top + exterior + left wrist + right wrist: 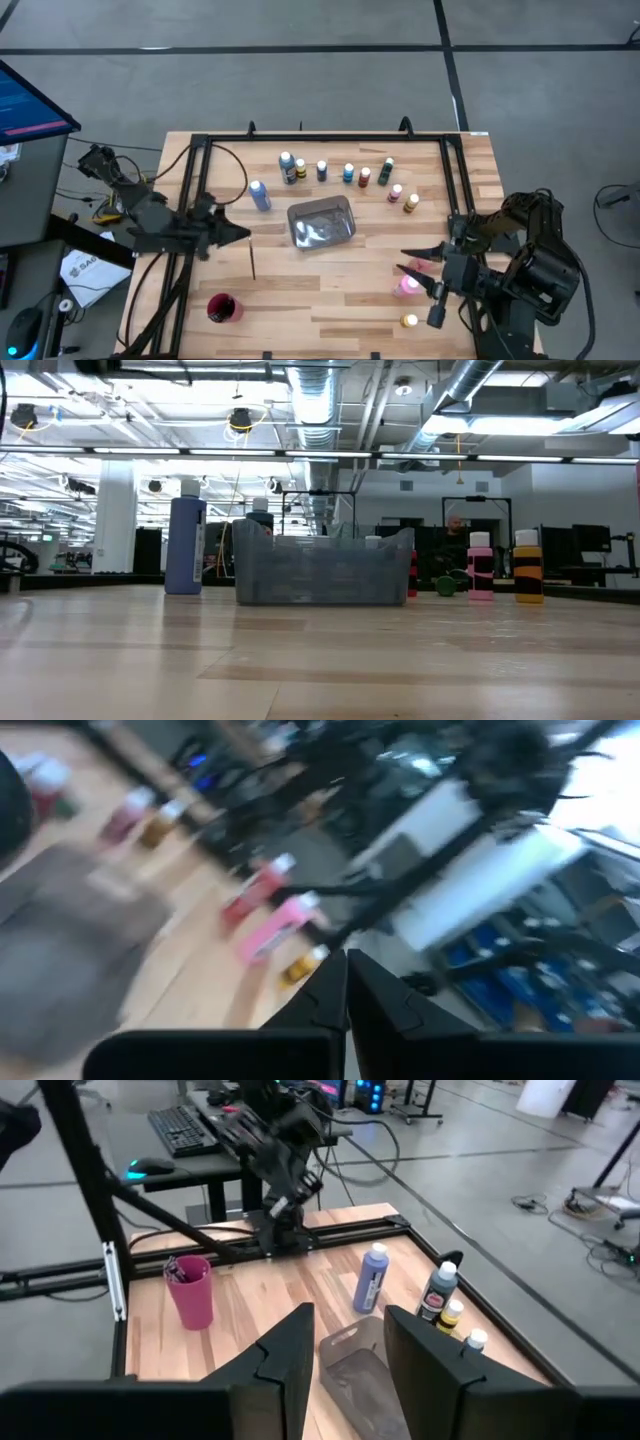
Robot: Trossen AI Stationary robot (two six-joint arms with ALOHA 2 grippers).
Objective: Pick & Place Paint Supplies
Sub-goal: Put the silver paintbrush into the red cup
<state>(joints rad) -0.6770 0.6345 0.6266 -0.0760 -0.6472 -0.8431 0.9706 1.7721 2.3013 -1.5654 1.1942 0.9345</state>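
**Right arm poised near the pink bottle, most supplies not yet collected**

From where I stand, the right gripper (428,270) hangs over the right side of the pale wooden table (330,300), its two dark fingers apart and empty, as its own wrist view shows. Just beside it stands a pink paint bottle (408,284), and nearer the table's front edge stands a small yellow-brown bottle (409,321). The left gripper (240,235) is moving fast on the left side, fingers pressed together on a thin dark paintbrush (253,262) that hangs above the wood.

The row of small paint bottles (345,173) stands along the far side, behind the grey metal tray (321,222), with a taller pale-blue bottle (260,195) to the tray's left. The red cup (223,308) sits at the front left and seems to hold some brushes already.

My guess is that the pink bottle is the next pick. To do it well, the right arm should centre its fingers on the bottle's body rather than the cap and square them across its width. It stands upright, so a steady approach across its short axis would stop it tipping over. The yellow-brown bottle is near enough that a wide sweep could knock it. A slow lift before carrying it off would show whether the hold is sound.
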